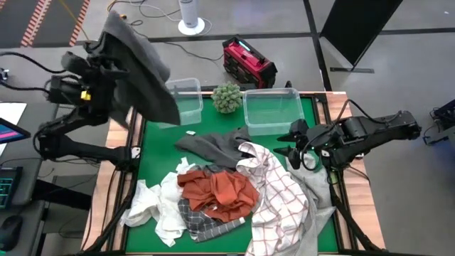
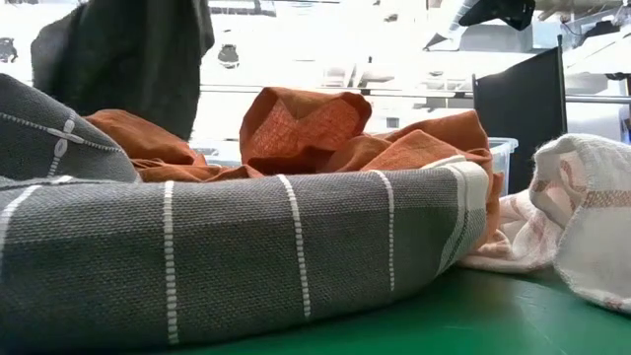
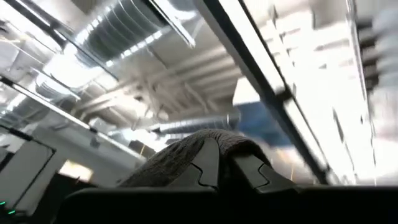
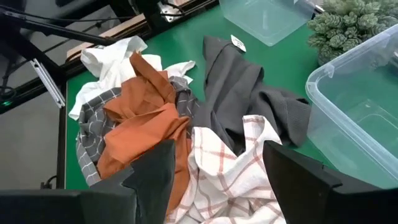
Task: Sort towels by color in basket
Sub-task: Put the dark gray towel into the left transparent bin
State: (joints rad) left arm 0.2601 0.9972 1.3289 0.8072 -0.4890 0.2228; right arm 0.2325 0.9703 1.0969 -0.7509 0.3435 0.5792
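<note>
My left gripper [image 3: 227, 169] is raised high over the table's far left corner, pointing upward, shut on a dark grey towel [image 1: 142, 71] that drapes over it and also shows in the low view [image 2: 128, 69]. My right gripper [image 4: 221, 180] hovers open at the table's right side, near the pile. The pile holds a rust-orange towel [image 1: 217, 195], a white towel with thin grid lines [image 1: 281, 195], a second dark grey towel [image 1: 217, 146], a white towel [image 1: 160, 206] and a dark grey plaid towel [image 2: 197, 247], all lying on the green mat. My left gripper pinches a fold of the dark grey towel [image 3: 211, 144] between its two fingers [image 3: 205, 167], which point up. The cloth arches over the fingertips, is lifted clear of the table and hangs slack down past the arm.
Two clear plastic bins [image 1: 185, 99] [image 1: 270, 110] stand at the far edge of the mat with a small green plant [image 1: 226, 97] between them. A red device [image 1: 247, 62] sits on the floor beyond. Bare green mat [image 1: 160, 142] lies left of the pile.
</note>
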